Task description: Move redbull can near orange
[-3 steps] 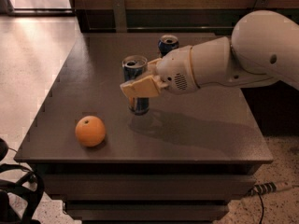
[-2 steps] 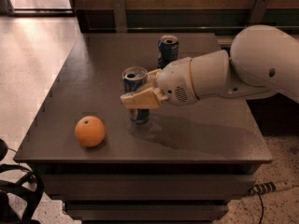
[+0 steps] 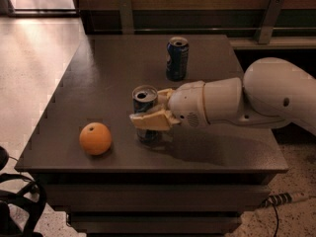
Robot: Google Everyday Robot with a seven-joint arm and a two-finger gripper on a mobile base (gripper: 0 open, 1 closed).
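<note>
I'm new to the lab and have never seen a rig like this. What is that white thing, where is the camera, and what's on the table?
The white thing is a robot arm reaching in from the right. Its end is a gripper: two tan fingers that pinch like tongs. One camera looks down on the table from above its near edge. On it: an orange at front left, a soda can at the back, a redbull can in the middle. The gripper is shut on the redbull can, right of the orange and apart from it.
</note>
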